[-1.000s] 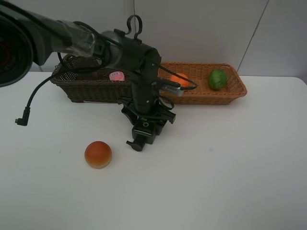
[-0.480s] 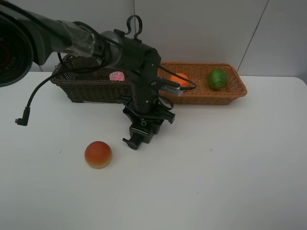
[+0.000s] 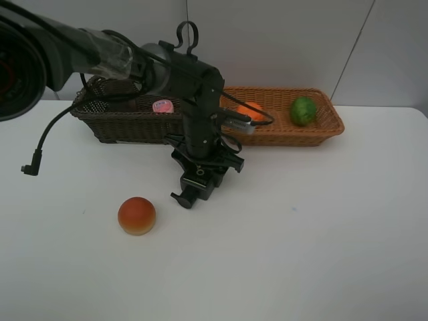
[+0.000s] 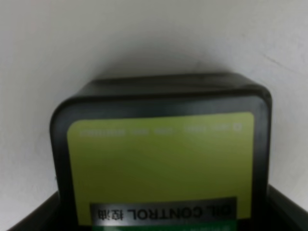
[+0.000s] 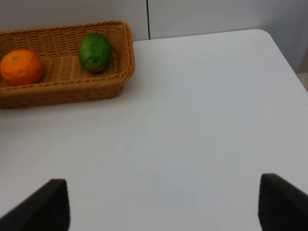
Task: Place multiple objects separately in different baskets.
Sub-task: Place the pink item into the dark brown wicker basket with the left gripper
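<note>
Dark green pump bottle [image 4: 159, 159] is clamped in the left claw [image 3: 198, 180], low over the desk [image 3: 301, 254], in front of the baskets and near the bun [image 3: 137, 215]. We see the right claw [image 5: 163, 204] spread wide and empty.

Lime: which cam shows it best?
Right wrist view: the lime sits large and unobstructed in the tan basket with the orange. Exterior high shows it too, only smaller. Left wrist view shows just the bottle, no lime.
</note>
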Controlling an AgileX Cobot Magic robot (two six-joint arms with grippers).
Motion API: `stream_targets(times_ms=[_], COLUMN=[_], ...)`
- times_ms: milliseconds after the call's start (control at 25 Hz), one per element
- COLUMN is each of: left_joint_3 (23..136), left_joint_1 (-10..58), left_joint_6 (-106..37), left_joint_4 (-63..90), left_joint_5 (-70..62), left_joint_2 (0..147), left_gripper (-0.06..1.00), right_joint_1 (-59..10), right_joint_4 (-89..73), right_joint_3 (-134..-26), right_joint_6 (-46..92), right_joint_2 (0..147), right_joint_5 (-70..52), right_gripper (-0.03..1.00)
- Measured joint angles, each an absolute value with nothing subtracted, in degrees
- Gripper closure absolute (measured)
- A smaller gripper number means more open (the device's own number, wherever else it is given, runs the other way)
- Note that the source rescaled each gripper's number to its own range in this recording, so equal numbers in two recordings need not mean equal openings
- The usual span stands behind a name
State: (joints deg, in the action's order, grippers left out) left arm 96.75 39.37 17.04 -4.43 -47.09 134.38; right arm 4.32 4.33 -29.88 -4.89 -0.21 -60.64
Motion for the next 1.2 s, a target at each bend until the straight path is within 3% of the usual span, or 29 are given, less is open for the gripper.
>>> stream_targets(times_ms=[360, 800, 1200], left_joint_3=[96.8, 96.8, 98.8], left_joint_1=[39.4, 38.3, 30.6], left_joint_6=[17.0, 17.4, 17.4], left_joint_4=[-4.4, -4.4, -8.0], left_joint_5=[-47.1, -47.2, -40.8], left_joint_2=[133.5, 122.4, 116.8], left_gripper=[0.12, 0.12, 0.12], right_joint_1=[4.3, 4.3, 4.3], right_joint_4=[4.3, 4.3, 4.3], right_joint_3=[-29.9, -29.9, -29.9], right_joint_6=[-4.9, -4.9, -4.9], right_joint_2=[-0.2, -0.2, -0.2], right_joint_5=[-60.6, -60.6, -60.6], right_gripper=[0.3, 0.3, 0.3])
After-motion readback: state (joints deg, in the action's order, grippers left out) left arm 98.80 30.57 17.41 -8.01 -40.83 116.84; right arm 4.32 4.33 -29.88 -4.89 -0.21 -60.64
